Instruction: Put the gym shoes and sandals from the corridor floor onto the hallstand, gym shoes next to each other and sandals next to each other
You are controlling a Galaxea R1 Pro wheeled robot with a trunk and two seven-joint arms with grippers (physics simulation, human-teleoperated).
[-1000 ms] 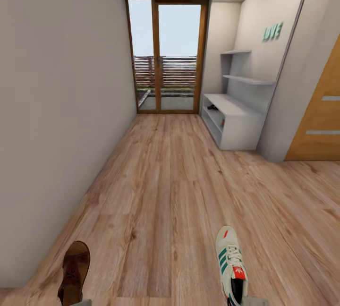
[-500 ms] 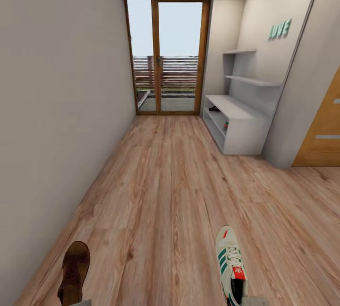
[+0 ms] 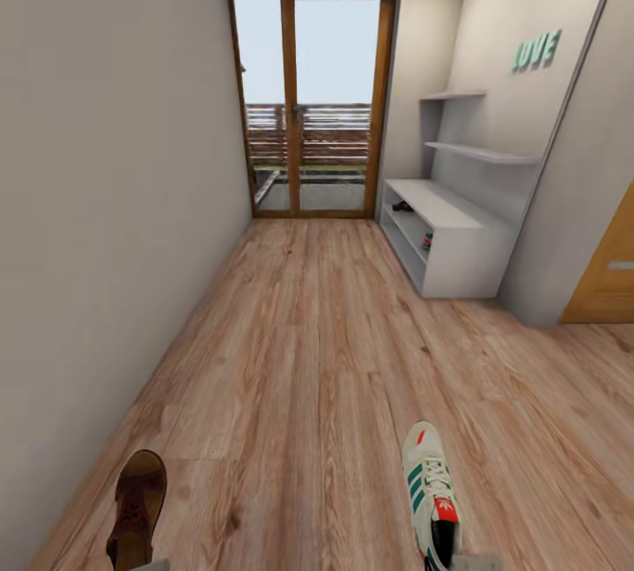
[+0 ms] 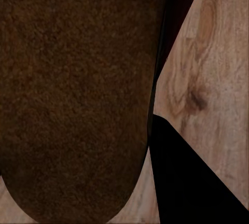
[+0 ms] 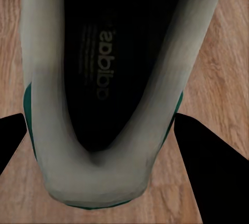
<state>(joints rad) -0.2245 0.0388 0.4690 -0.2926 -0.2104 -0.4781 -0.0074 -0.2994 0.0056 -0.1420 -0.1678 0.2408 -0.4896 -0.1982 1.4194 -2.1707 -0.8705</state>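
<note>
The corridor floor (image 3: pixel 299 359) is stretching away in light wood planks toward a glass door (image 3: pixel 308 100) at the far end, with a plain grey wall (image 3: pixel 106 201) running along the left. On the right, set into a recess, the hallstand (image 3: pixel 458 241) is standing with its bench top and two floating shelves (image 3: pixel 480 151) above; its right end is cut off by the recess wall. Under the bench top a small dark thing is lying, too small to name with confidence, and on a low open shelf a small red and green thing is showing, equally hard to make out. Green letters (image 3: pixel 537 51) are hanging on the recess wall.

Close in, at the bottom edge of the head view, a gym shoe (image 3: pixel 430 492) is pointing its toe down the corridor, its heel cut off by the frame. In the right wrist view the same shoe's heel opening is sitting between two dark finger shapes (image 5: pixel 215 172), which are flanking it closely on both sides; whether they are pressing on it I cannot tell.

To the left a brown sandal (image 3: pixel 138 507) is likewise cut off at the frame's bottom. In the left wrist view its brown surface (image 4: pixel 78 94) is lying against a dark finger (image 4: pixel 181 182); the other finger is hidden, so the grip cannot be judged.
</note>
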